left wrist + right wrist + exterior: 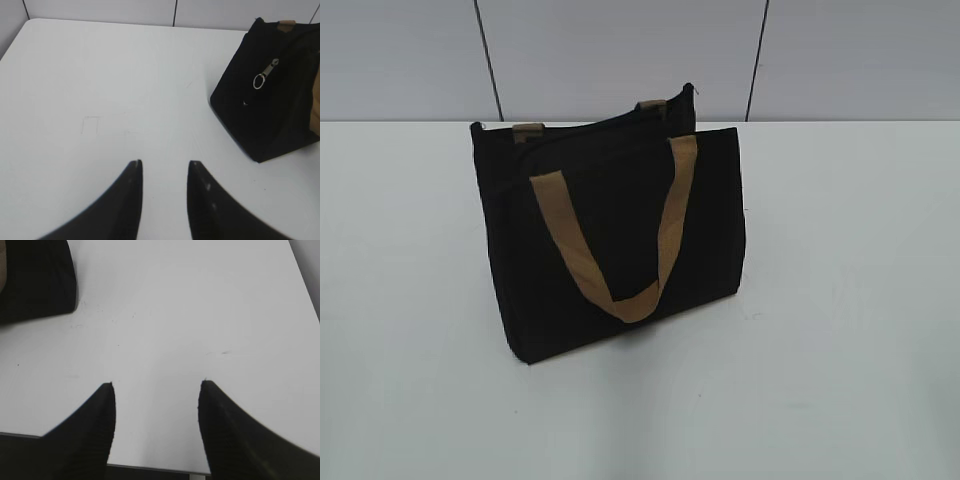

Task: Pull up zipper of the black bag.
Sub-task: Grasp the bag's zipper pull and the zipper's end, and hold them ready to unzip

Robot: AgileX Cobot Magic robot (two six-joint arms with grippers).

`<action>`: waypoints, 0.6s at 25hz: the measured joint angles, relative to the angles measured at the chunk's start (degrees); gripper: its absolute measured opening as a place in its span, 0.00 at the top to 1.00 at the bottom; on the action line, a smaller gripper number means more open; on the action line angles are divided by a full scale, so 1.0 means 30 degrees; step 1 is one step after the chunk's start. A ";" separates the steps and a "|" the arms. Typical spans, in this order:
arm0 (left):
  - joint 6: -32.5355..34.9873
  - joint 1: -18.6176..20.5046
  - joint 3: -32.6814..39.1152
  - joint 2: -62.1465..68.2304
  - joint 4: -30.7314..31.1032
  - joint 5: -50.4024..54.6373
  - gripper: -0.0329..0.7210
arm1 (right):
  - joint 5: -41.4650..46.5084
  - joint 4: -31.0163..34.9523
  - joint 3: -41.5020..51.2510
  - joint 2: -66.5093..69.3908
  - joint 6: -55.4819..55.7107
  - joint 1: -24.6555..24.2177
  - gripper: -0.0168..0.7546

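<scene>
Above bare table (165, 315), both jaws gape, empty.

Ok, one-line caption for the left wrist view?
Open left pincer above the white table; black bag at right, silvery zipper pull hanging down its side.

My exterior camera looks down at a slant across the white surface (840, 300), facing the black bag (610, 240) mid-frame. My left wrist camera looks forward over its tool (165, 167), catching the bag's end at upper right. My right wrist camera sees only its corner, upper left.
</scene>
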 joint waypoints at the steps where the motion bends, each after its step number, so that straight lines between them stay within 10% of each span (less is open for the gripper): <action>1: 0.0000 0.0000 0.0000 0.0000 0.0000 0.0000 0.65 | 0.0000 0.0000 0.0000 0.0000 0.0000 0.0000 0.44; 15: 0.0000 0.0000 0.0000 0.0000 0.0000 0.0000 0.65 | 0.0000 0.0018 0.0000 0.0000 0.0000 0.0000 0.44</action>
